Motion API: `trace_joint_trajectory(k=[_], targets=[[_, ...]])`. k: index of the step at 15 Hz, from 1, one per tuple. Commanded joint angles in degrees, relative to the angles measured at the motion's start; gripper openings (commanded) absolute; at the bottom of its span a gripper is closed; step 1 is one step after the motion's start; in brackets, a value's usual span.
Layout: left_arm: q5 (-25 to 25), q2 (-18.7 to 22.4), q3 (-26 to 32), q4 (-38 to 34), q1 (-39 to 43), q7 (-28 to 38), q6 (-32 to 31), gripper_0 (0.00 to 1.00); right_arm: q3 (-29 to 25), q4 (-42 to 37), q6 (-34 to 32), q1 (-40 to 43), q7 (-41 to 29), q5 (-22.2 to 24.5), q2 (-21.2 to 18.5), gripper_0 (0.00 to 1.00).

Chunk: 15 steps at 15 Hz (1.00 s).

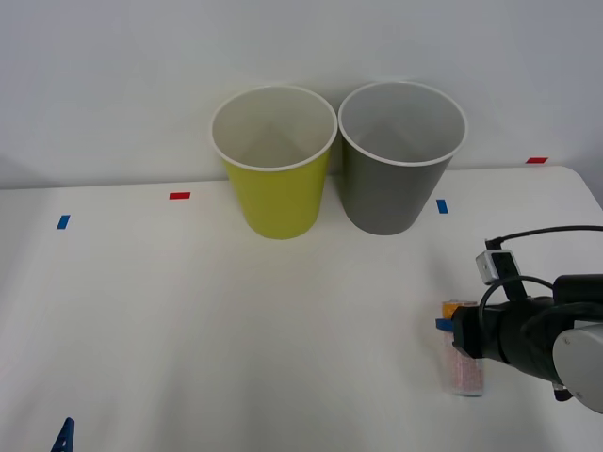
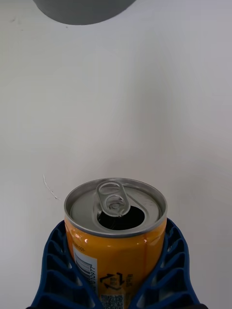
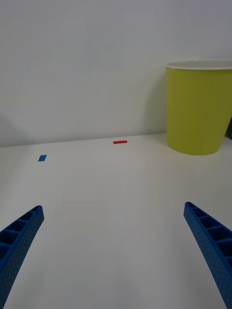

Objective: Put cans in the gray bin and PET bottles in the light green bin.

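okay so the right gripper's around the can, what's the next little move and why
Probably lift the can straight up off the table. The right gripper has its blue fingers pressed against both sides of the can, and the gray bin stands farther back, so it needs height to clear the rim.

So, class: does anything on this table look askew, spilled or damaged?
Only the small orange-and-pink drink can: it is near the table's right edge, tab already opened, between the right gripper's blue fingers. No spill shows. The yellow-green bin and dark gray bin stand upright.

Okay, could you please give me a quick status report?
Right gripper shut on can. Left gripper open, idle. Path to gray bin clear.
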Motion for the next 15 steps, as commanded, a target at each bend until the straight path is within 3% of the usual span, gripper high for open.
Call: trace_joint_trajectory(k=[1,4,6,10,15], targets=[[0.0,0.0,0.0,0.0,0.0,0.0,0.0,1.00,-3.7,-5.0,-1.4,3.5,13.1,2.0,5.9,0.00],[0.0,0.0,0.0,0.0,0.0,0.0,0.0,1.00,-5.4,-8.5,-3.4,6.0,23.9,3.2,9.4,0.00],[0.0,0.0,0.0,0.0,0.0,0.0,0.0,1.00,-5.8,-11.3,-3.4,7.3,26.0,3.5,11.6,0.00],[0.0,0.0,0.0,0.0,0.0,0.0,0.0,1.00,-4.3,-16.8,-7.0,7.4,21.0,3.9,13.4,0.00],[0.0,0.0,0.0,0.0,0.0,0.0,0.0,1.00,1.2,-20.6,-10.4,4.5,11.2,12.3,13.6,0.00]])
